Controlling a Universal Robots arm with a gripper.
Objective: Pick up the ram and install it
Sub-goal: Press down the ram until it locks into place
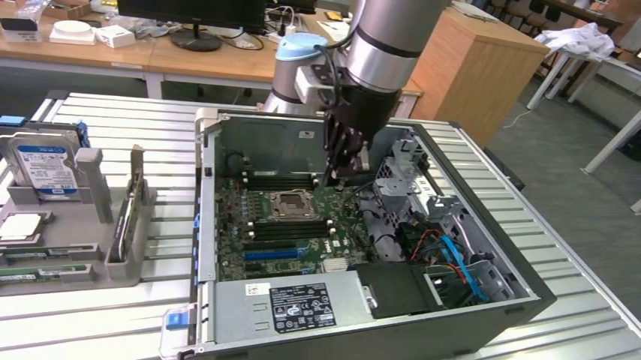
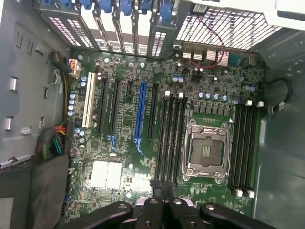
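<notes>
There's the gripper (image 1: 344, 171), hanging down inside the open case (image 1: 470, 334). It's pinched almost shut on a thin dark sliver I take to be the ram (image 2: 162, 184), edge-on, just above the memory slots (image 2: 169, 138) beside the CPU socket (image 2: 206, 150). To seat it well, I'd say keep the stick parallel to one slot, notch matched, end latches open, pressing straight down and evenly.

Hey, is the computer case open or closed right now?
Open: the case lies with its side panel off, motherboard exposed, and the gripper reaches into it.
</notes>
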